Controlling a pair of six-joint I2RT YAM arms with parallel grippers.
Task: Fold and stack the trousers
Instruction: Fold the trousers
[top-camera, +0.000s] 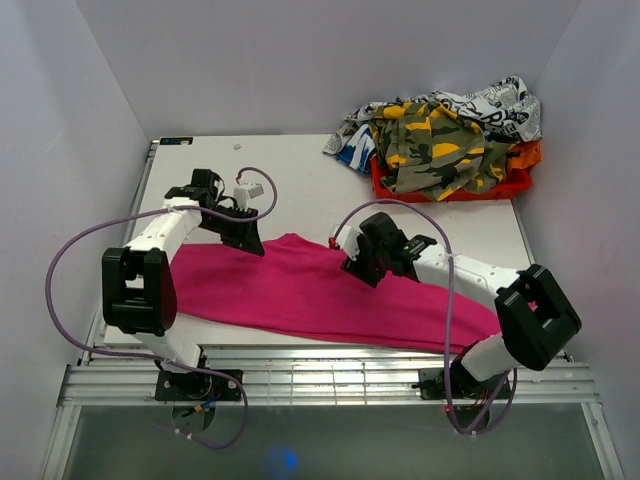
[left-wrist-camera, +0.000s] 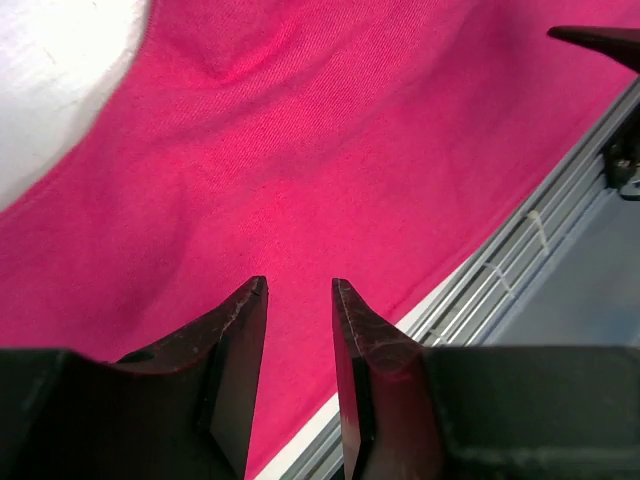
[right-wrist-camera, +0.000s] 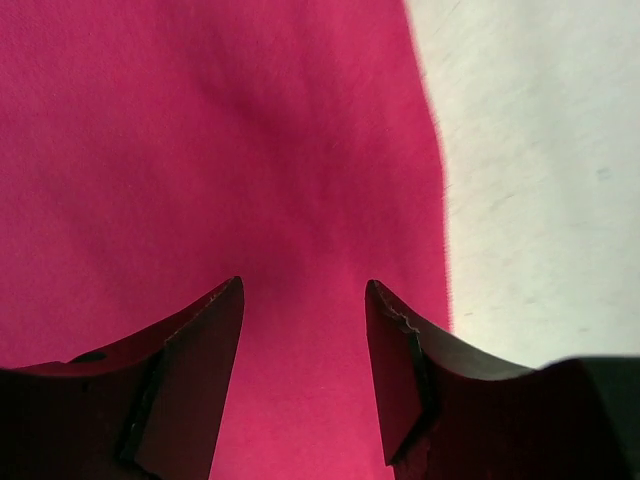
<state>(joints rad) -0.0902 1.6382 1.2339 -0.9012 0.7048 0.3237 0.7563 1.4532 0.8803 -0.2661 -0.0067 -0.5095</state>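
Both hang parted and empty — left end effector (left-wrist-camera: 300, 283), right end effector (right-wrist-camera: 304, 283) — over the trousers (top-camera: 300, 292) stretched left-to-right.

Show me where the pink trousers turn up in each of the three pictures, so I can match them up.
Top view: the trousers lie spread left to right along the near side.
Left wrist view: trousers fill most of the picture.
Right wrist view: trousers cover the left and middle.
Shared landmark: the white table, top left in the left wrist view, at the right in the right wrist view.
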